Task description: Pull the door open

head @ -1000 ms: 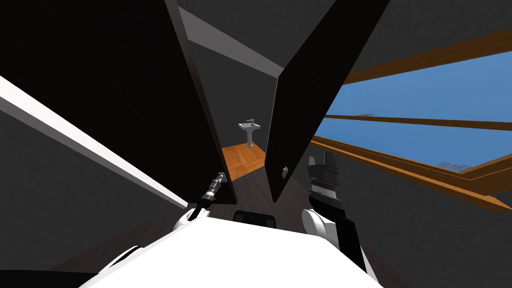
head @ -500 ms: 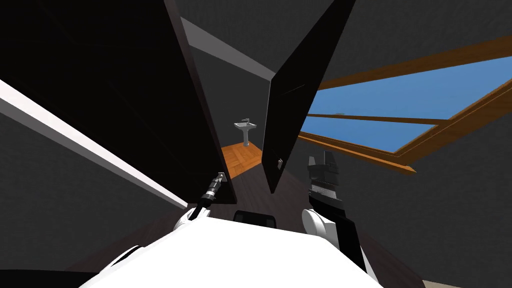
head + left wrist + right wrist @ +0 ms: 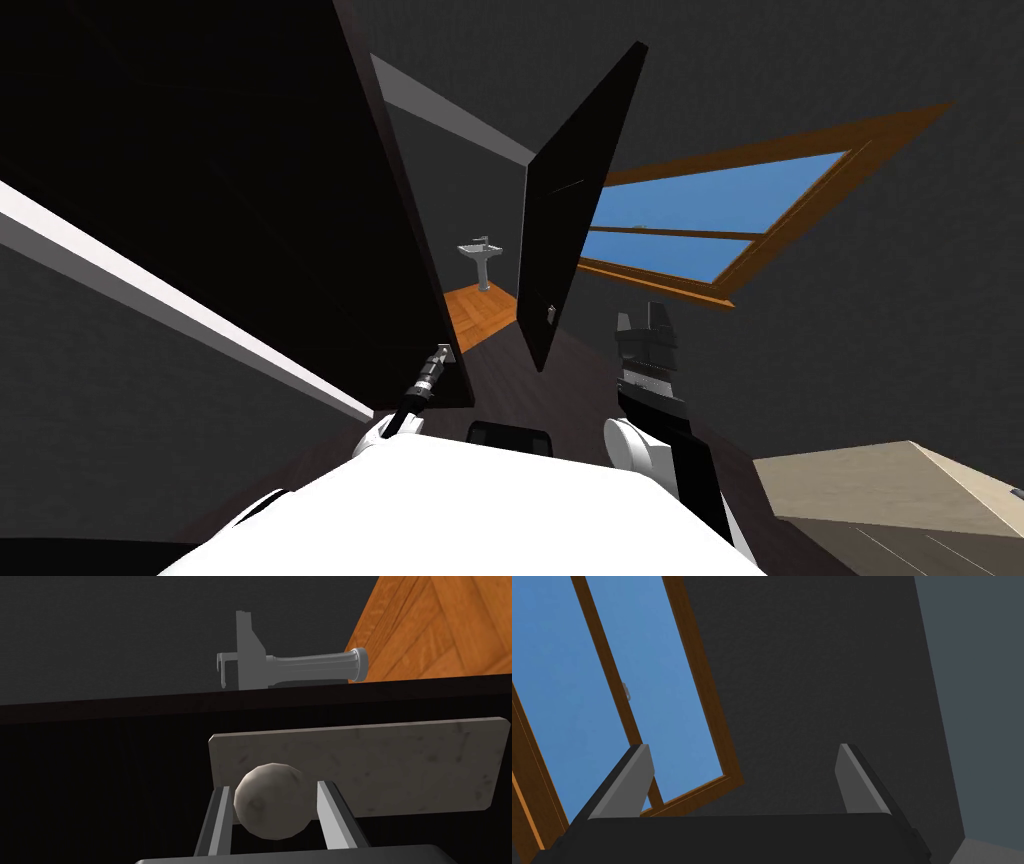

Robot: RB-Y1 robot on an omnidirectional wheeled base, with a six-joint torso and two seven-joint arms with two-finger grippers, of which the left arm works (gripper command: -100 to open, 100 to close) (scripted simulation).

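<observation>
The dark door (image 3: 250,200) spreads across the left of the head view, and its edge runs down to my left gripper (image 3: 443,352). In the left wrist view a round, mottled grey knob (image 3: 272,807) sits on a pale backplate (image 3: 380,766). My left gripper (image 3: 273,786) is shut on the knob, with one finger against each side. Past the door's edge lie a grey sink (image 3: 295,668) and an orange wooden floor (image 3: 440,626). My right gripper (image 3: 645,325) is held up on the right, open and holding nothing (image 3: 742,776).
A second dark panel (image 3: 570,230) with a small handle (image 3: 550,312) stands right of the gap. The sink (image 3: 480,255) shows through the gap. Behind the panel is a wood-framed window (image 3: 700,215) in a dark wall. A beige surface (image 3: 880,480) lies at the lower right.
The whole head view has swung: the window and the second dark panel slid left, and the beige surface came into view. My left gripper stays shut on the knob; the right arm keeps its pose.
</observation>
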